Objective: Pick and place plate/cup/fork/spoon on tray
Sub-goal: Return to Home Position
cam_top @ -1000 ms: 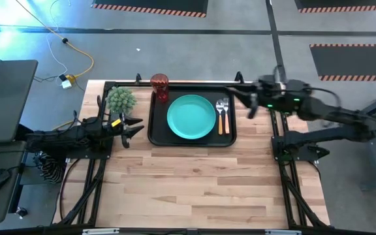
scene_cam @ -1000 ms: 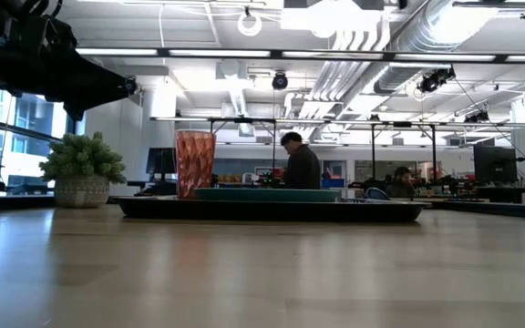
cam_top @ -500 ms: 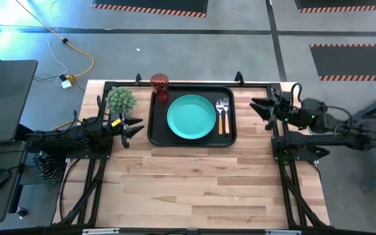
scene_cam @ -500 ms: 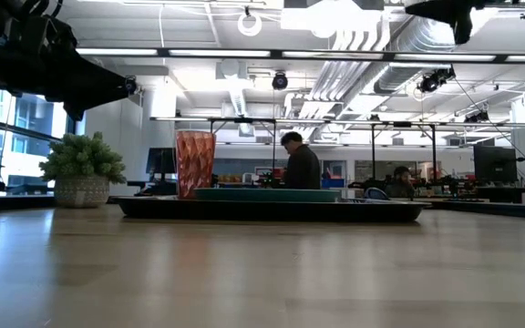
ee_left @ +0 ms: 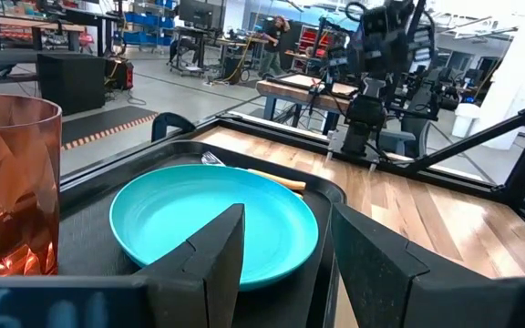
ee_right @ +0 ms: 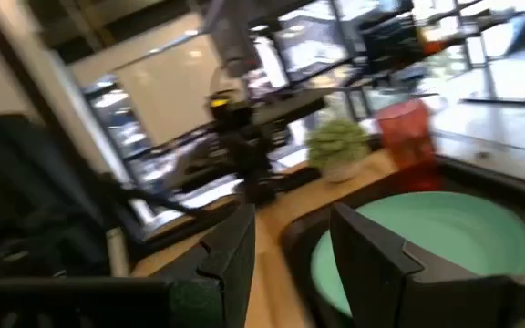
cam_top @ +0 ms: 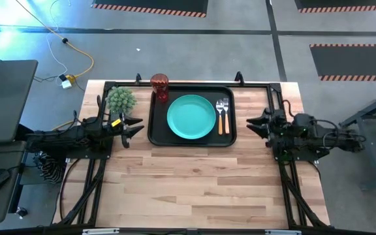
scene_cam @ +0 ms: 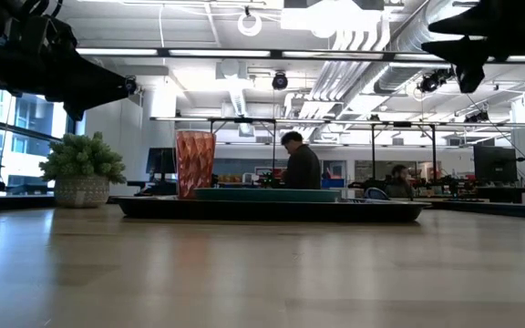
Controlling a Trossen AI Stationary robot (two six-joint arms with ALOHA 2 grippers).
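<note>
Right gripper [cam_top: 253, 124] is dropping back from the upper right of the high view, where it was hanging beside the tray's far corner, and is now sitting lower at right of centre, just off the tray's right edge. Its fingers are standing apart and carrying nothing.

Left gripper [cam_top: 132, 127] is waiting at left of centre, beside the tray's left edge, its fingers spread moderately and also carrying nothing.

Tray [cam_top: 156, 134] is lying in the upper middle of the frame with everything on it:
- plate [cam_top: 191, 117] is sitting at its centre
- cup [cam_top: 159, 83] is standing upright at its upper-left corner
- fork [cam_top: 219, 121] and spoon [cam_top: 225, 111] are lying side by side along its right edge, just beside the plate

Potted plant [cam_top: 121, 99] is standing off the tray, at its upper left.

Judging from this, placing is looking finished and the arms are retiring to rest. Next move is calling only for the right arm to finish folding back clear of the tray without nudging it.
</note>
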